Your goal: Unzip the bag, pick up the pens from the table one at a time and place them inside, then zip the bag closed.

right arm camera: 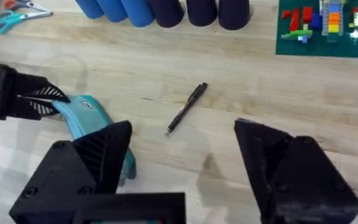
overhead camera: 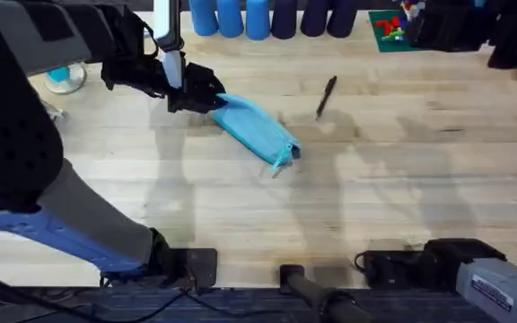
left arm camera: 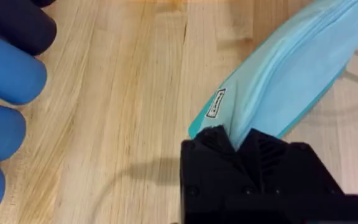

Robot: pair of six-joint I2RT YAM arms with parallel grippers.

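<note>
Left gripper [overhead camera: 206, 92] jaws clamp far end of bag [overhead camera: 257, 128], lying diagonal mid-worktop [overhead camera: 402, 197]. Right gripper [right arm camera: 179, 168] jaws wide, empty. Black pen [overhead camera: 326, 96] just beyond. We fear fabric slipping, pouch dragging during unzip.
</note>
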